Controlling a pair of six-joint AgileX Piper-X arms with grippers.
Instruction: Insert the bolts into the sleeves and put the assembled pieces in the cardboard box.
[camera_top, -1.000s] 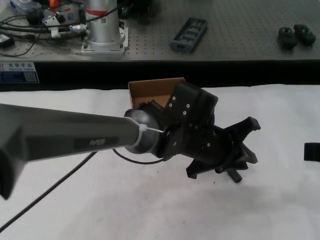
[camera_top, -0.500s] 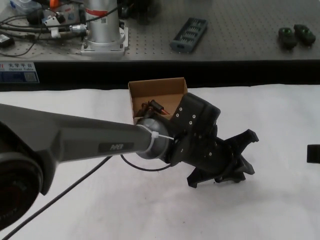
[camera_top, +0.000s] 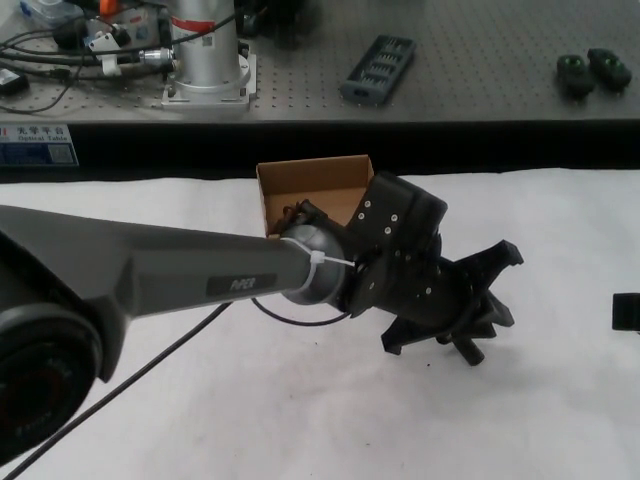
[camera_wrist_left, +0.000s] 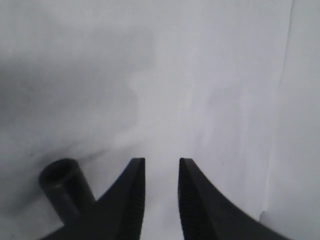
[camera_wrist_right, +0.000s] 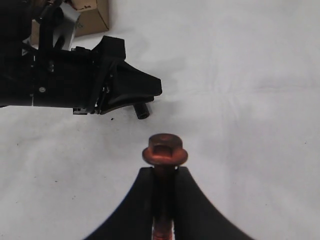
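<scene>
One bolt gripped, one sleeve loose on the cloth, one box behind.

The right gripper (camera_wrist_right: 162, 172) is clamped on the shank of a single copper-coloured hex-flange bolt (camera_wrist_right: 164, 152) – head clear of the fingertips – above the white cloth (camera_top: 300, 420). The left gripper (camera_wrist_left: 161, 165) is low over the same cloth, its two fingers a narrow gap apart with nothing between them. The one short black tubular sleeve (camera_wrist_left: 62, 182) sits just beside the outer side of one finger – whether it touches cannot be told. The single open brown cardboard box (camera_top: 312, 185) stands at the cloth's far edge, behind the left arm's wrist, apart from sleeve and bolt.
</scene>
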